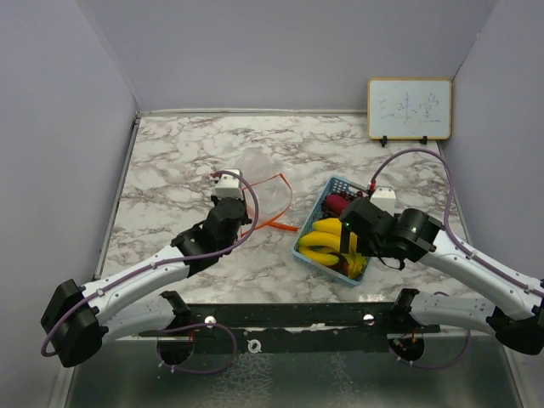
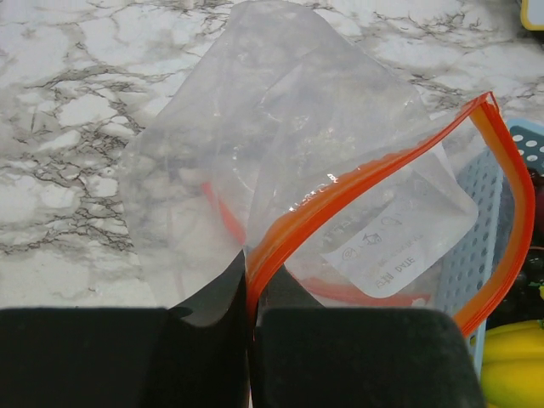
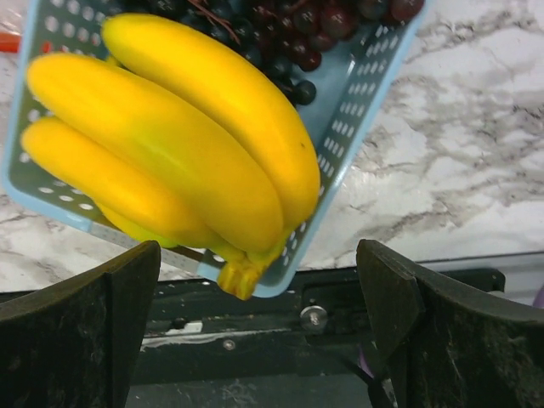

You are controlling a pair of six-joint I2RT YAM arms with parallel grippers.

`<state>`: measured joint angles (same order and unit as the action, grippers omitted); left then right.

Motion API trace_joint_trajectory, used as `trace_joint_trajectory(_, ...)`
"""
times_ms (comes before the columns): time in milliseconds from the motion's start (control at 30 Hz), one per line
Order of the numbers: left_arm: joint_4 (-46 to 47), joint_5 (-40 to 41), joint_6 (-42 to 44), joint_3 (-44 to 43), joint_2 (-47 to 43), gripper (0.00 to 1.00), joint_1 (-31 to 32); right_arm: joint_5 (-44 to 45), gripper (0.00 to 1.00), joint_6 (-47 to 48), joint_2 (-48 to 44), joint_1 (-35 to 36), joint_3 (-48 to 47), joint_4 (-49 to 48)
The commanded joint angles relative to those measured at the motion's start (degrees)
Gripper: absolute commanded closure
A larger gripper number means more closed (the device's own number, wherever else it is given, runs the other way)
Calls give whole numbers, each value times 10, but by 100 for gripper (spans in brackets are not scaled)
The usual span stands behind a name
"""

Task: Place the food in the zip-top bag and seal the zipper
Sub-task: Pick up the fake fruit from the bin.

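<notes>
1. White-and-grey marble-patterned surface [image 1: 170, 161]: carries every item below, walled on three sides by plain panels.
2. Clear plastic zip-top bag [image 2: 323, 136] with an orange zipper strip: lies near the middle of the surface, just left of the basket. Its mouth gapes open towards the right. No food shows inside it.
3. Light blue perforated plastic basket [image 1: 313, 219], rectangular: right of centre, set at a slant, with its near corner close to the near edge of the surface. It holds all the food that can be seen.
4. Small white whiteboard [image 1: 409, 108] with a yellow frame: upright at the far right, well apart from the rest.
5. Bunch of yellow bananas [image 3: 170, 136]: in the near half of the basket, stem end over its near rim.
6. Left tool [image 2: 251, 340]: clenched on the bag's orange zipper edge, at the near left end of the mouth.
7. Right tool [image 3: 259, 314]: released, fingers spread wide, above the near end of the bananas and touching nothing.
8. Cluster of dark purple grapes [image 3: 289, 25]: in the basket, just beyond the bananas.
9. Magenta oblong piece [image 1: 336, 202]: at the far end of the basket.
</notes>
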<state>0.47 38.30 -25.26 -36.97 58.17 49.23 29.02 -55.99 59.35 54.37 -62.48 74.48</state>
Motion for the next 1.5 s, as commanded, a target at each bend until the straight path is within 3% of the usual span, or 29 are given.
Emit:
trace_joint_trajectory(0, 32, -25, 5, 16, -17, 100, -2, -38, 1, -40, -5, 0, 21, 63)
trace_joint_trajectory(267, 49, -27, 7, 34, -26, 100, -2, -103, 0, -11, -17, 0, 94, -29)
trace_joint_trajectory(567, 44, -32, 5, 23, -20, 100, -1, 9, 4, -19, 14, 0, 134, -149)
trace_joint_trajectory(800, 36, -31, 3, 22, -28, 100, -2, 81, 31, -57, 9, 0, 161, -162)
trace_joint_trajectory(933, 37, -33, 2, 23, -32, 100, -2, 94, 69, -67, -19, 0, 175, -157)
trace_joint_trajectory(1033, 30, -33, 2, 18, -29, 100, -2, 110, 87, -52, -39, 0, 163, -140)
trace_joint_trajectory(1233, 20, -33, 1, 9, -27, 100, -2, 139, 99, -26, -52, 0, 87, -70)
trace_joint_trajectory(1467, -37, -38, 6, -48, -7, 100, -1, 96, 99, 116, -63, 0, 22, -174)
